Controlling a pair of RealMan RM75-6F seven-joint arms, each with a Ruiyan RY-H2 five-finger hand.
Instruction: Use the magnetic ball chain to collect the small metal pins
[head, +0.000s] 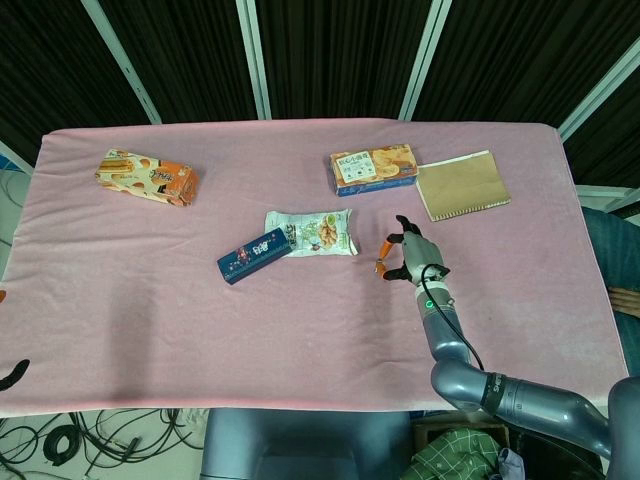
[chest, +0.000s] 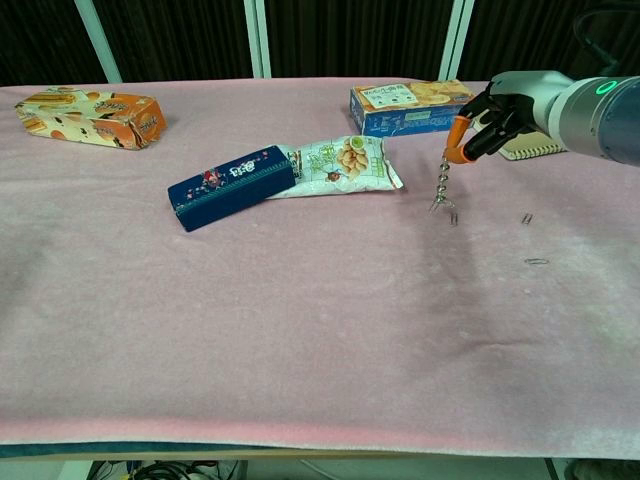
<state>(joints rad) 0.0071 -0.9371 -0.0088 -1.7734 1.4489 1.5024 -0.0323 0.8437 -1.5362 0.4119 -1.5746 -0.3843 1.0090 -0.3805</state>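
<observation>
Your table (chest: 300, 330) wears plain pink cloth. You have a navy box (chest: 231, 186) with tiny coloured motifs, a white-green snack bag (chest: 340, 163), an orange patterned box (chest: 92, 115), a blue-orange box (chest: 412, 106), and orange-tipped black fingers (chest: 458, 140).

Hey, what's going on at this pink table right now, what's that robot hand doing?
The right hand is pinching a ball chain by its top end, letting it dangle over the pink table near the snack bag. At least one pin hangs at the chain's bottom end. Three more pins lie loose on the cloth to the right of the chain, not yet collected. The left hand is barely visible at the table's edge, touching nothing.
</observation>
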